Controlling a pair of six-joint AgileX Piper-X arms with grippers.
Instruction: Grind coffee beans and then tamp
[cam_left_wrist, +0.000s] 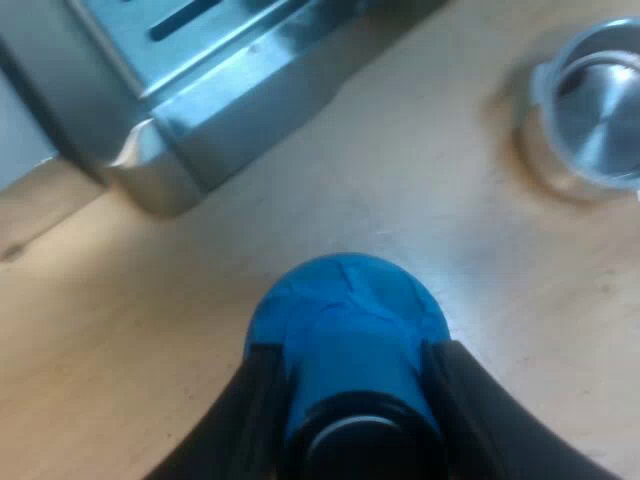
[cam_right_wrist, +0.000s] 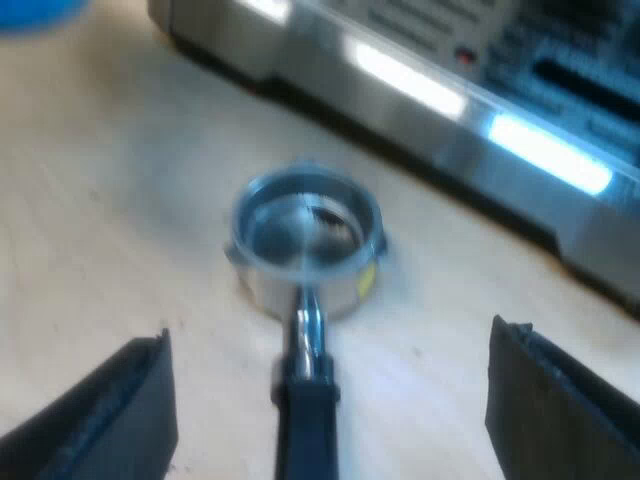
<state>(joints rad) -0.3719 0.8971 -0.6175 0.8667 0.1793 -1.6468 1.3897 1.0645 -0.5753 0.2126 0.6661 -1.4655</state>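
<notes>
My left gripper (cam_left_wrist: 350, 372) is shut on the blue tamper (cam_left_wrist: 348, 320), one black finger on each side of it, just above the wooden table. The metal holder's basket (cam_left_wrist: 592, 110) rests on the table a short way beyond the tamper. In the right wrist view the same metal holder (cam_right_wrist: 305, 245) lies on the table with its basket mouth up and looking bare inside, its dark handle (cam_right_wrist: 305, 425) pointing back between my fingers. My right gripper (cam_right_wrist: 330, 400) is open, its fingers wide apart on either side of the handle without touching it.
The espresso machine's steel drip tray (cam_left_wrist: 215, 105) stands close beyond the tamper, and the machine's base (cam_right_wrist: 480, 120) runs just behind the holder. A blue blur, the tamper (cam_right_wrist: 35, 12), shows beyond the holder. Bare wooden table (cam_left_wrist: 120, 360) surrounds both tools.
</notes>
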